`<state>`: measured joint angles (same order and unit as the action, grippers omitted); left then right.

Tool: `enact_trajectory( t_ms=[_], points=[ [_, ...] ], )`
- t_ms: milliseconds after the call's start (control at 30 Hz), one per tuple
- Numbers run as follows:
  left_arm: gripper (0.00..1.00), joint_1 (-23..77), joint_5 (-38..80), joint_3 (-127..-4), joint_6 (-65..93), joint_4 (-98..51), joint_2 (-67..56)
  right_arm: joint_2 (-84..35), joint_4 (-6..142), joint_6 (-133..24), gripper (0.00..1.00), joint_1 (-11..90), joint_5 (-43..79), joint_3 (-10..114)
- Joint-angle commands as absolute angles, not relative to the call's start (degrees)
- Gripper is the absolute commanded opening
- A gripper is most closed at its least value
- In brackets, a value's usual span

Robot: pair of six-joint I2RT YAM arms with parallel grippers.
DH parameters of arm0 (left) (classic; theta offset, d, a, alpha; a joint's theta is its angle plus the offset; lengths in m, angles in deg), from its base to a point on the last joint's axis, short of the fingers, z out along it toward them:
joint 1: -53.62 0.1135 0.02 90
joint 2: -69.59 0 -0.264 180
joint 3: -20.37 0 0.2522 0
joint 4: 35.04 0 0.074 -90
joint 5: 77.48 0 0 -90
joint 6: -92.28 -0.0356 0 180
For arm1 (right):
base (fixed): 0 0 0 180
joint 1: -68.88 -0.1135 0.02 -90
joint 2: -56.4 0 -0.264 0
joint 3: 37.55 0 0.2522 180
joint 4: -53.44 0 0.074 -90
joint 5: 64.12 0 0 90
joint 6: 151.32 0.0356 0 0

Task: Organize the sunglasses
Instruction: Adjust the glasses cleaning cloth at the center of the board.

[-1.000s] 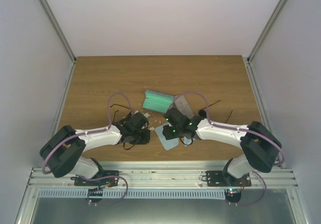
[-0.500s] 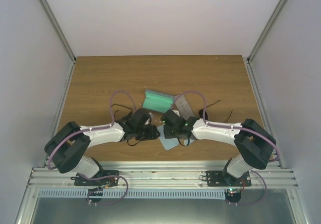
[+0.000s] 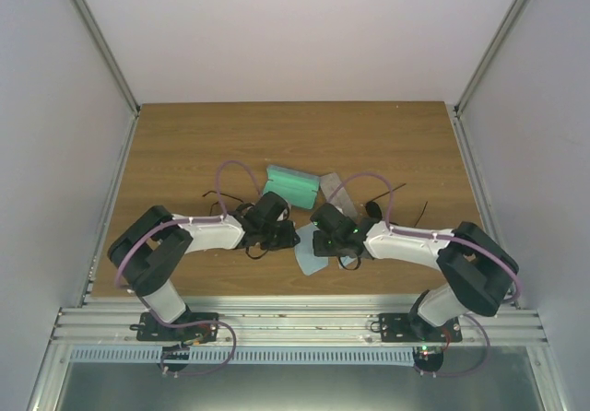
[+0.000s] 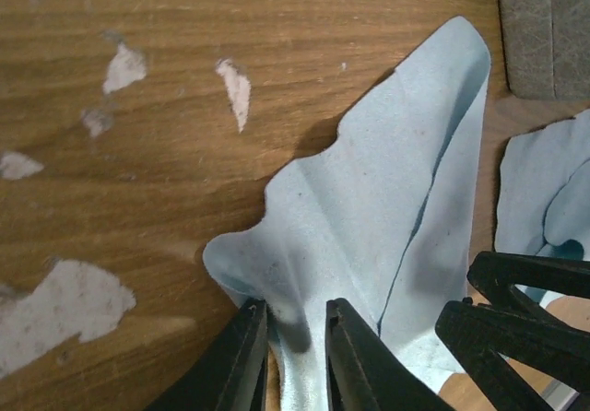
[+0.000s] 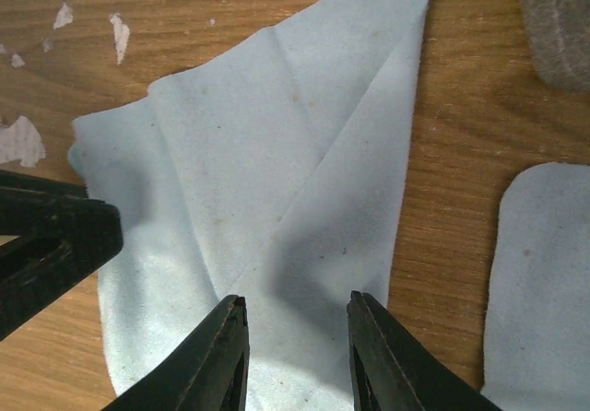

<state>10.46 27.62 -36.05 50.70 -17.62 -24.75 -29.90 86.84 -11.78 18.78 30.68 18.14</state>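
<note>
1. Wood-grain desk (image 3: 184, 144) carries all items. Pale worn patches (image 4: 64, 305) mark its surface on the left of the left wrist view.
2. Thin dark wire lines (image 3: 224, 196) lie at far left, crossed by the left arm's purple cable (image 3: 230, 167). They are too small to say whether they belong to a pair of sunglasses.
3. Left fingers (image 4: 244, 356) stand a little apart, with a raised fold of the light-blue cloth (image 4: 387, 190) lying in the narrow gap. Whether the pads press the fold cannot be told.
4. Green-lined case (image 3: 290, 182) lies open just behind the two wrists, near the desk's middle.
5. The light-blue cloth, creased and folded over on itself, lies between the two arms and under both sets of fingers.
6. Right fingers (image 5: 221, 356) are apart and clamped on nothing. They straddle the near part of that cloth, and the left fingers are just beside them.
7. Grey case (image 3: 334, 193) lies closed to the right of the green-lined case, and its corner shows at the upper right of both wrist views. A second light-blue cloth (image 5: 539, 273) lies folded to the right of the first, apart from it.
8. Sunglasses (image 3: 372, 207) show as a small dark rounded shape with thin wire arms, on the desk right of the grey case. They are behind the right arm, clear of both sets of fingers. The right arm's purple cable (image 3: 359, 179) arches over the near side of them.
</note>
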Motion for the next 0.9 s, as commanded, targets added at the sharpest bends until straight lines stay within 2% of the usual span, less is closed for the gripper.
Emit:
enact_trajectory(
  t_ms=[0, 100, 133, 333, 600, 867],
  points=[
    [0.17, 10.7, 26.6, -36.8, 50.1, -16.7, -27.0, -28.5, 83.6, -12.6, 0.3, 19.4, 28.6, 17.2],
    [0.02, 10.6, 25.6, -37.1, 49.4, -15.4, -27.4, -28.7, 83.2, -13.9, 0.29, 19.4, 27.7, 17.8],
    [0.0, 10.6, 25.3, -37.1, 49.2, -15.1, -27.3, -28.8, 83.2, -14.5, 0.28, 19.3, 27.5, 18.1],
    [0.0, 10.6, 23.9, -35.5, 48.5, -12.9, -25.0, -31.3, 85.3, -17.8, 0.26, 17.9, 28.3, 21.7],
    [0.0, 10.7, 21.2, -29.8, 50.1, -7.1, -15.5, -36.2, 86.9, -19.6, 0.25, 13.5, 27.8, 27.4],
    [0.0, 10.8, 20.7, -24.6, 52.1, -5.2, -7.3, -41.7, 81.9, -23.0, 0.09, 11.4, 18.1, 29.2]
  ],
)
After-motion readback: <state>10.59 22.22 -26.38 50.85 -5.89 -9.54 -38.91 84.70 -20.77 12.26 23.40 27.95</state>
